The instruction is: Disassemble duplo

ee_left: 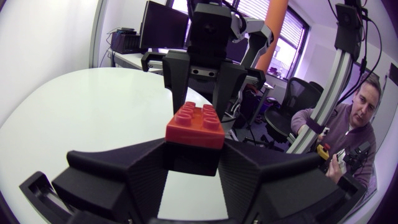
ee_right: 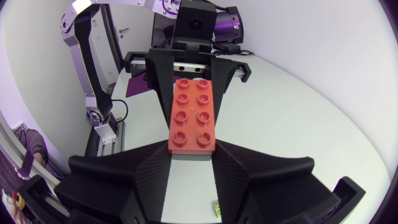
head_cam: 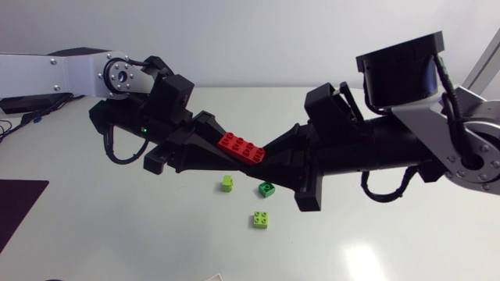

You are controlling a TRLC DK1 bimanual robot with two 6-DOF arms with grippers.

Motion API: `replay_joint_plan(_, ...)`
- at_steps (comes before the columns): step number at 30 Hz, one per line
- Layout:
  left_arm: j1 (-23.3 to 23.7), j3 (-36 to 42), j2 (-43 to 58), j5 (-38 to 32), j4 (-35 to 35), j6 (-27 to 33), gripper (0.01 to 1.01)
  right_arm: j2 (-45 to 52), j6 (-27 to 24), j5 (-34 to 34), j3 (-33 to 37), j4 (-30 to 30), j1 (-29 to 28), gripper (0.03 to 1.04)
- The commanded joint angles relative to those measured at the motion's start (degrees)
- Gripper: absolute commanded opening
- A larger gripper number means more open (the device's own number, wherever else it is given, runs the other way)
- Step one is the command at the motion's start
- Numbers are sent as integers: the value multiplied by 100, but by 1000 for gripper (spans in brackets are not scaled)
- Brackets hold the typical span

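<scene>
Green pieces loose on the white counter: pale green brick, dark green brick near it by the right arm's edge, lime brick nearer the front. Above them, off the counter, red duplo brick, studs up. Clamped at one end by left gripper, at the other by right gripper, both narrowly open, fingers pressing its sides.

Red two-by-four Duplo brick was held studs-up above the white table, spanning two grippers. Right gripper clamped the near end, one broad black finger against each long side. Left gripper faced it head-on and gripped the far end the same way. Small green piece lay on the table below, glimpsed between the right fingers.
</scene>
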Motion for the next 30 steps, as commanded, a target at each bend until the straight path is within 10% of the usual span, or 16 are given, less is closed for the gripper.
replay_joint_plan(1, -47, -12, -58, 68, 83, -27, 287, 41, 122, -104, -157, 21, 17, 189)
replay_joint_plan(5, -74, -30, -75, 24, 100, -27, 282, 67, 131, -201, -157, -32, -36, 225)
replay_joint_plan(10, -74, -30, -119, -72, 135, -27, 275, 50, 174, -447, -122, -181, -97, 810)
replay_joint_plan(13, -65, -47, -154, -107, 153, -27, 275, 50, 148, -491, -130, -207, -27, 987)
replay_joint_plan(30, -135, -408, -471, -881, 214, 105, 277, 41, -203, -491, 344, -761, -115, 993)
